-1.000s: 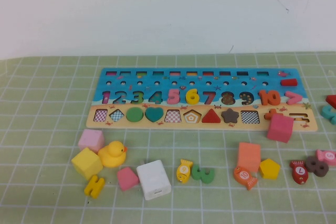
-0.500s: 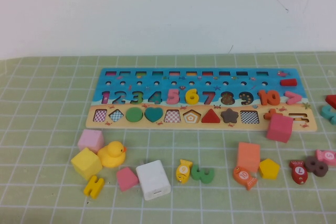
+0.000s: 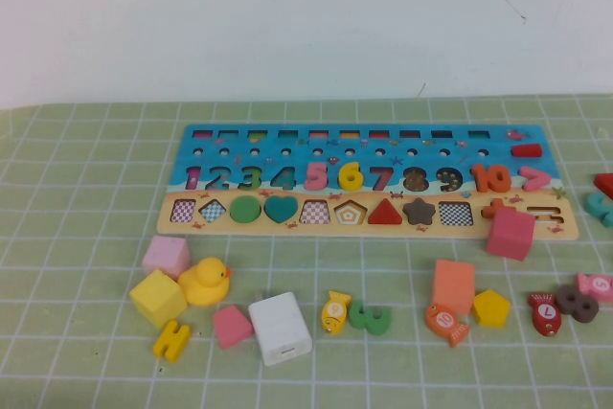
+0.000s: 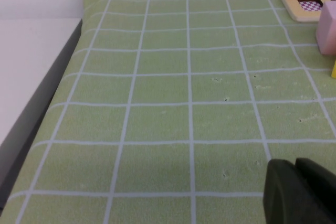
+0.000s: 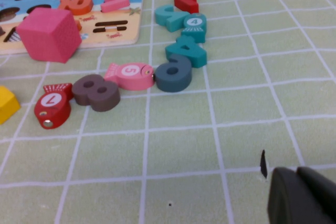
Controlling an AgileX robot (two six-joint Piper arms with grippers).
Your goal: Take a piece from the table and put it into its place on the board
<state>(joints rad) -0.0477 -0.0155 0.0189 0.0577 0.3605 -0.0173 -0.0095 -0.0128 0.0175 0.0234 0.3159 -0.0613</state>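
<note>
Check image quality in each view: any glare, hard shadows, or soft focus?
High view: even, soft light, no glare on the board, faint shadows under the blocks. Left wrist view: mat sharp, left pincer a dark blur at the frame's edge. Right wrist view: pink cube crisp, right pincer equally blurred.

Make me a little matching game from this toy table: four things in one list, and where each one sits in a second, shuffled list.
Things
1. yellow 6
2. rubber duck
3. pink cube
4. green 3

Places
A. on the green mat, beside a small yellow fish
B. in its slot on the board's blue part
C. overlapping the board's near right edge
D. on the mat, just right of two pastel cubes

Pairs: 1-B, 2-D, 3-C, 4-A

Neither pincer is near any of these; each shows only as a dark tip in its own wrist view.
</note>
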